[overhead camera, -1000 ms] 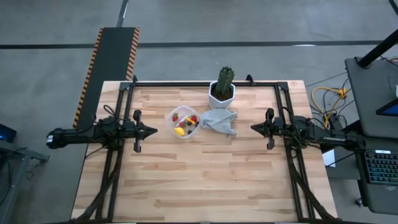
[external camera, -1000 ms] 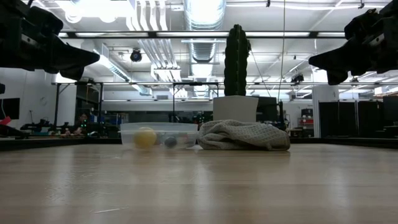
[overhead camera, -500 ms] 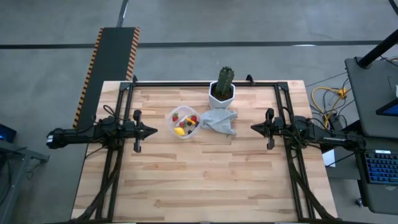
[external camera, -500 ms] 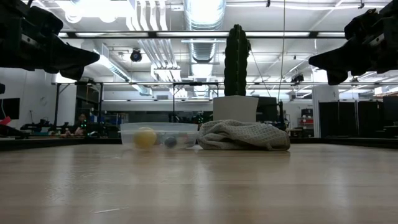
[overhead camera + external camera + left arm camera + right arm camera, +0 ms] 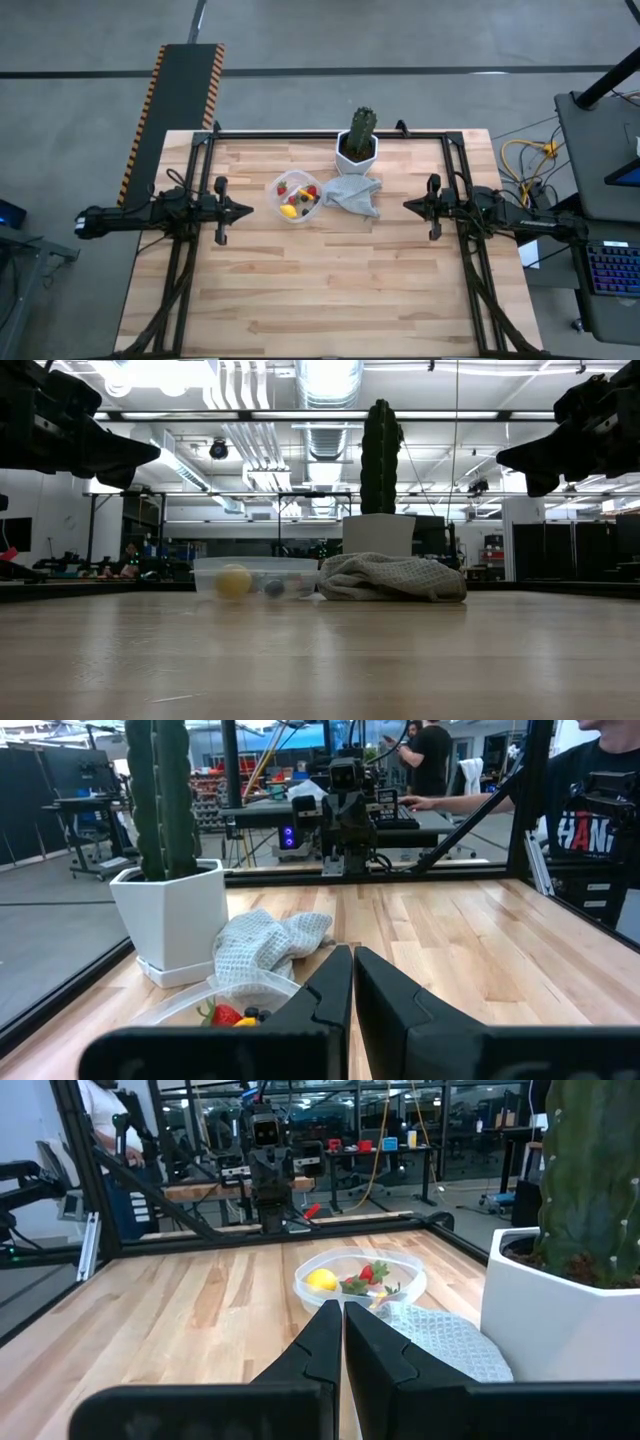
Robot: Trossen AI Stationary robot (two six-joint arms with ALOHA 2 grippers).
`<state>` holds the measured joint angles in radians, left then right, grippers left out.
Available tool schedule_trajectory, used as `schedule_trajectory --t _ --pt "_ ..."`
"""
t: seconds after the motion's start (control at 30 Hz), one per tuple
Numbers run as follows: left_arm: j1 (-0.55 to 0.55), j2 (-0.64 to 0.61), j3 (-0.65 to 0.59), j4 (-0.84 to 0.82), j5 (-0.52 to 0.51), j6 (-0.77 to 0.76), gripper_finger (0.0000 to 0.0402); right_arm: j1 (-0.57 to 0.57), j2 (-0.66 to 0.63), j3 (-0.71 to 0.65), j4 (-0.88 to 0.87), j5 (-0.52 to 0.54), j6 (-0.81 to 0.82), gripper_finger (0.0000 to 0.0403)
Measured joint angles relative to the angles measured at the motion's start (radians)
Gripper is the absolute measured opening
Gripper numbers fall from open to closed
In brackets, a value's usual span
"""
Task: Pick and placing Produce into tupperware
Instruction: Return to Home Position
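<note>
The round clear tupperware (image 5: 294,198) stands on the table left of centre, toward the far side. The produce lies inside it: red strawberry pieces (image 5: 306,192), a yellow lemon piece (image 5: 289,210) and small dark ones (image 5: 352,1287). My left gripper (image 5: 248,211) hangs shut above the table's left side, pointing level at the tupperware from a short way off. My right gripper (image 5: 407,206) hangs shut above the right side, pointing level toward the cloth. Neither holds anything.
A green cactus in a white hexagonal pot (image 5: 357,146) stands at the far middle. A crumpled pale cloth (image 5: 354,193) lies against the pot's near side, right of the tupperware. A black frame (image 5: 330,133) rims the table. People stand beyond the table.
</note>
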<state>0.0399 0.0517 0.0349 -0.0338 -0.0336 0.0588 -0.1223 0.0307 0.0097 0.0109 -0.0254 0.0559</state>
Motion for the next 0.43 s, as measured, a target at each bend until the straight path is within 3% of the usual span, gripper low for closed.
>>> schedule_trajectory --t 0.43 --pt "0.0 -0.001 0.0 0.0 0.0 0.0 0.0 0.0 0.0 0.0 0.0 0.0 -0.009 0.0009"
